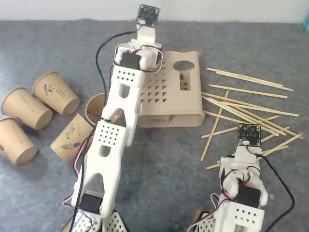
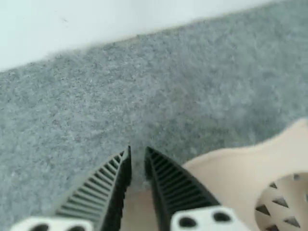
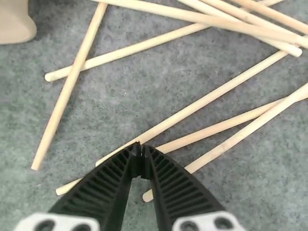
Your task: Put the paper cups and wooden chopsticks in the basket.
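As things stand, nothing shows in the beige perforated plastic basket (image 1: pixel 190 57), though the long white left arm (image 1: pixel 118 121) crosses its near corner and hides part of the inside. So by my read the whole job is ahead.

Five brown printed paper cups (image 1: pixel 55 92), four on their sides and one upright, sit on the grey felt table top (image 1: pixel 183 164), all left of the basket. One of them is tucked partly under that arm. The pale wooden chopsticks (image 1: pixel 241 108) are scattered in a crossed heap to the basket's right, several lying over one another.

The left gripper (image 2: pixel 138 154) hangs over the basket's far rim (image 2: pixel 231 159), its black ribbed fingers (image 2: pixel 166 175) parted by a narrow slit and nothing between them. The right gripper (image 3: pixel 140 147) sits low over the chopsticks (image 3: pixel 202 103), tips pressed together and empty, one stick passing just beneath.

Obstacles? The left arm covers the nearest cup. The sticks are thin, flat on the felt and tangled, so lifting one may well drag its neighbours. The basket corner (image 3: pixel 14 24) lies near the sticks' ends.
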Tool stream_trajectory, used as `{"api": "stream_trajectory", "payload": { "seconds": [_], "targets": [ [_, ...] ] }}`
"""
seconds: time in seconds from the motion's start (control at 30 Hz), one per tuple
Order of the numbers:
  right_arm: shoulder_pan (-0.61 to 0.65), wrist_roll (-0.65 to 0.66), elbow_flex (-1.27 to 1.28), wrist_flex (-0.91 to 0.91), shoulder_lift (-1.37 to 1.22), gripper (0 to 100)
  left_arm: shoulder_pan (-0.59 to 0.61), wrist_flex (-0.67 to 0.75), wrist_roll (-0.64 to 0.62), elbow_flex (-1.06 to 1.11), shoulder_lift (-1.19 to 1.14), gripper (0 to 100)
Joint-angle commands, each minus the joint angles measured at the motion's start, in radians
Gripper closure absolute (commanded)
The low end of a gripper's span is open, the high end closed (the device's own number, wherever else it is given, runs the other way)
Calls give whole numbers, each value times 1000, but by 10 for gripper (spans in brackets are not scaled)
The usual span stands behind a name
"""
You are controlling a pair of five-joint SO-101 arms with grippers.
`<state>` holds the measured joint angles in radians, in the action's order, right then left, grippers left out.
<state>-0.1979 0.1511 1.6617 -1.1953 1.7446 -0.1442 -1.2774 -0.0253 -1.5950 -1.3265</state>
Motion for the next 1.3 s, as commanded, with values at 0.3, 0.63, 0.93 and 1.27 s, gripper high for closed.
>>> {"api": "stream_trajectory", "payload": {
  "seconds": [0.3, 0.63, 0.93, 1.27],
  "targets": [
    [-13, 14, -15, 21, -4, 991, -95, -370, 224, -27, 192, 988],
    [-15, 14, -15, 21, -4, 991, -75, -325, -83, -28, 193, 787],
    [-15, 14, -15, 21, -4, 991, -106, -298, -209, -54, 222, 722],
    [-15, 14, -15, 21, -4, 991, -104, -308, -31, -1, 186, 728]
  ]
}}
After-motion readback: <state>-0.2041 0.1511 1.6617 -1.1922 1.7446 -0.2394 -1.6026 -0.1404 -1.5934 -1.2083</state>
